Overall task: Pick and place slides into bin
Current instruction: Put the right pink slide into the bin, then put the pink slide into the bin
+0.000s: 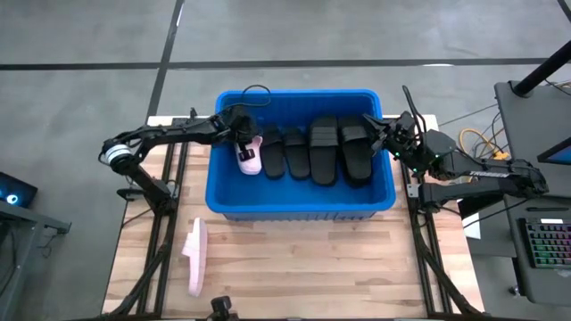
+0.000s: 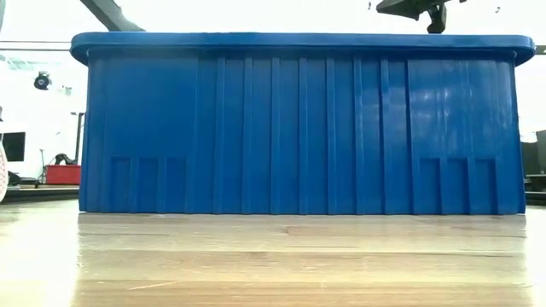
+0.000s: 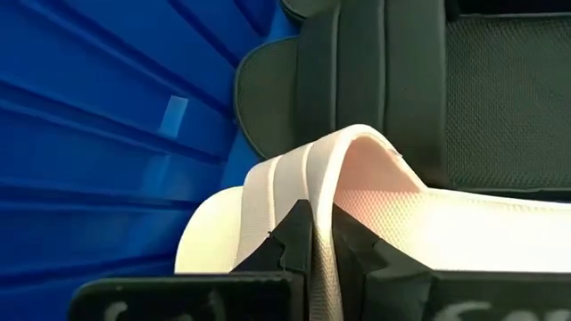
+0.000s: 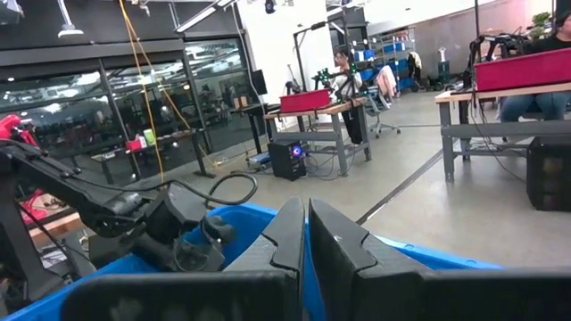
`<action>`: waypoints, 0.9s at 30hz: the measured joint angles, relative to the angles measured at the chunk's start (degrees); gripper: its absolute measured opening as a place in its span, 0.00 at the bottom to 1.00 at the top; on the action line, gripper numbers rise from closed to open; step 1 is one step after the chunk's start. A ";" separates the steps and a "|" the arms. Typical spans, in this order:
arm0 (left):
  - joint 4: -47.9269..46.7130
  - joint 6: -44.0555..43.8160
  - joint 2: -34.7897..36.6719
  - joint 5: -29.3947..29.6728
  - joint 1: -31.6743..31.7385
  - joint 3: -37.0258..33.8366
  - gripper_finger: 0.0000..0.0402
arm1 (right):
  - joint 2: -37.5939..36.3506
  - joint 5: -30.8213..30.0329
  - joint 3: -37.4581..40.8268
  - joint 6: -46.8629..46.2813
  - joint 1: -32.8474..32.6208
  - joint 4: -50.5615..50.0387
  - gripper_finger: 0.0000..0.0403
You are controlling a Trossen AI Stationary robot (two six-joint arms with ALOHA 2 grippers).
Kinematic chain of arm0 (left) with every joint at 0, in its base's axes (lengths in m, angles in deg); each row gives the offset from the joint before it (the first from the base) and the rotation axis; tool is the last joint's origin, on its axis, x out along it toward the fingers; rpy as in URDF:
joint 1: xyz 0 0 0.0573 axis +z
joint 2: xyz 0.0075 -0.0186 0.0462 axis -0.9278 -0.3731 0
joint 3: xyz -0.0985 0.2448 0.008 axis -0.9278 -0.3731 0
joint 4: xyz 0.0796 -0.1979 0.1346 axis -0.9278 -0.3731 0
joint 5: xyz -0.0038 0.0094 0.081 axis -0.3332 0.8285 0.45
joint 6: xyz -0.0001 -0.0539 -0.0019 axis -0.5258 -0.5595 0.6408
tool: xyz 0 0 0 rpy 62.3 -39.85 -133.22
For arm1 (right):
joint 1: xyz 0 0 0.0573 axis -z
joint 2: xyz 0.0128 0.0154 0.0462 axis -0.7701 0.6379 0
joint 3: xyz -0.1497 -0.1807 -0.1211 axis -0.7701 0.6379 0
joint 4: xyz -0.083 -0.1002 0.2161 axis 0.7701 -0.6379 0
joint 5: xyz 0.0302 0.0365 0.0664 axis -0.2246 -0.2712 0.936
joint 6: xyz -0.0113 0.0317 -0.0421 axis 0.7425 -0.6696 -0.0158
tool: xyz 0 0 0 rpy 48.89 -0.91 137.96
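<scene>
Slides are nearly all in the bin [image 1: 302, 203] already: four black slides [image 1: 314, 149] lie side by side on its floor, long axes running front to back across the bin's short side, and a pink slide [image 1: 251, 153] sits at the left end of that row, held by the left end effector [image 1: 243, 135]. In the left wrist view its fingers [image 3: 290, 234] are closed on the pink slide's strap [image 3: 308, 178], pinching the pale band between them, with the sole stretching away beside the nearest black one. That held slide lies roughly parallel to the black row, tipped slightly. One more pink slide [image 1: 194, 257] remains on the bench [image 1: 312, 267], in front of the bin's left corner, long axis running front to back; it appears to lie on its edge. It is much closer to the left arm than to the right. The right end effector [image 1: 382, 134] hovers at the bin's right rim, fingers pressed together and empty.
</scene>
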 joint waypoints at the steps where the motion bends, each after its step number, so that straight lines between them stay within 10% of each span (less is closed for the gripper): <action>1: -0.03 0.00 -0.05 -0.02 0.00 0.00 0.00 | 0.00 -0.01 0.00 0.00 0.02 -0.01 0.03; 18: -7.21 2.73 0.70 -0.13 0.10 2.70 0.67 | 0.00 0.01 0.00 0.15 0.02 -0.11 0.03; 27: -17.18 -0.98 4.29 -5.36 0.08 10.01 0.79 | 0.00 0.01 0.00 0.48 0.02 -0.15 0.03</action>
